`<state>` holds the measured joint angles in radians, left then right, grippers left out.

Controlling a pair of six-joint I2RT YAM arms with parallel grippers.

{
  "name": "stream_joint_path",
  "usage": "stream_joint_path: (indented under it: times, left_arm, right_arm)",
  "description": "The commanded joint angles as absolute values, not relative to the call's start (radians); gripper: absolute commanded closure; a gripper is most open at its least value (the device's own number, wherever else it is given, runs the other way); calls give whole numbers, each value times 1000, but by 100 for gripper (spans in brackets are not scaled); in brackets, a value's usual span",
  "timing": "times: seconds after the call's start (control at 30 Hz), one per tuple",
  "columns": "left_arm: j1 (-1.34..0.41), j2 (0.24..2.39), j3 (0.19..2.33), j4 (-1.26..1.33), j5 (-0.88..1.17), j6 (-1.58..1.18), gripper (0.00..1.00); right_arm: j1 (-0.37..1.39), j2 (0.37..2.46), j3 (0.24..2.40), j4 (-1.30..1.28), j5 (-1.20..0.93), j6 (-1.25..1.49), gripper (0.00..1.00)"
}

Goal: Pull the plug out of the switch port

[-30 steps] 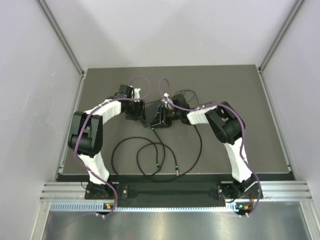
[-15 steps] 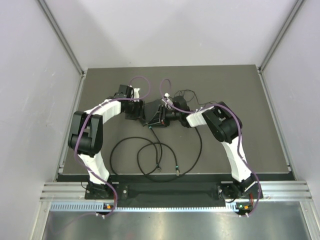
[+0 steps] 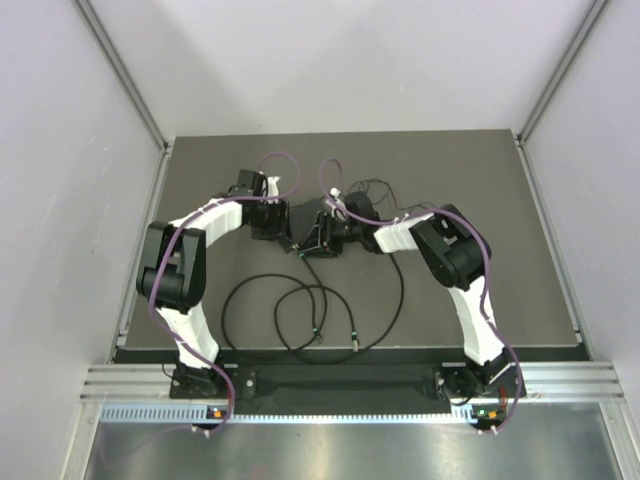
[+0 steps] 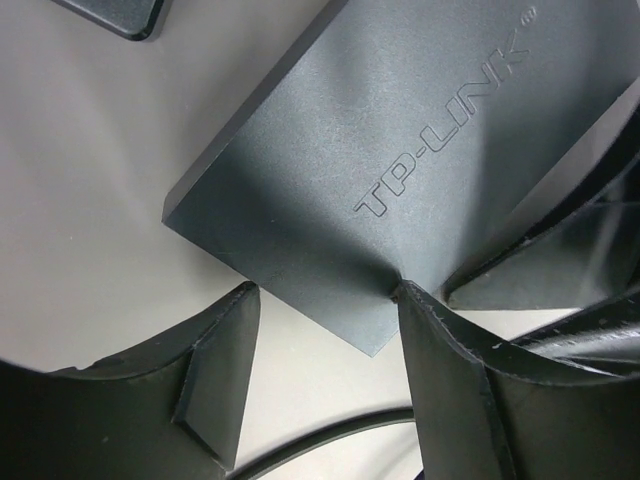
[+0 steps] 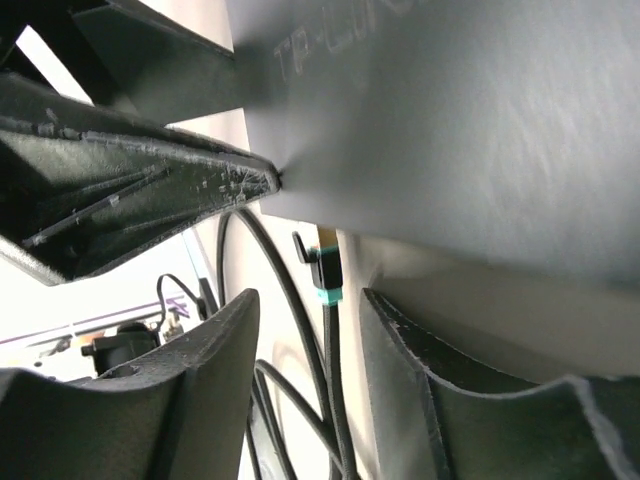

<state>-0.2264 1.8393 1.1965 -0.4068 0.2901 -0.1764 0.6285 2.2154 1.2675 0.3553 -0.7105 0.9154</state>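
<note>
top: even diffuse light, soft shadows, sharp | left wrist: dull sheen on switch (image 4: 400,150), crisp | right wrist: switch blurred, background glare lower left

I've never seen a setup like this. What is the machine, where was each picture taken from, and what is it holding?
Two robot arms are bolted to a dark table, each ending in a two-finger gripper. One picture looks down from above; the other two come from cameras on the wrists. The left gripper stands open over a corner of a black TP-LINK network switch. The right gripper stands open around a teal-tipped plug at the switch's edge. Loose black cables lie on the table.
</note>
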Motion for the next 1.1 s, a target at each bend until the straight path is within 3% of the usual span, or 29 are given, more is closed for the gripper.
stream_joint_path:
  times: [0.0,0.17,0.5,0.8,1.07]
  left_arm:
    - [-225,1780,1227,-394,272,-201,37]
    - [-222,1772,1333,-429,210,-181,34]
    - [-195,1904,1496,-517,219,-25,31]
    - [-193,1960,1479,-551,264,17,32]
    - [-193,2006,1451,-541,251,29,32]
  right_arm:
    - [644,2178,1178,358,-615,928,53]
    - [649,2163,1085,529,-572,1057,49]
    - [666,2149,1069,571,-529,1094,44]
    - [667,2149,1066,555,-549,1083,39]
    - [673,2169,1078,569,-565,1095,44]
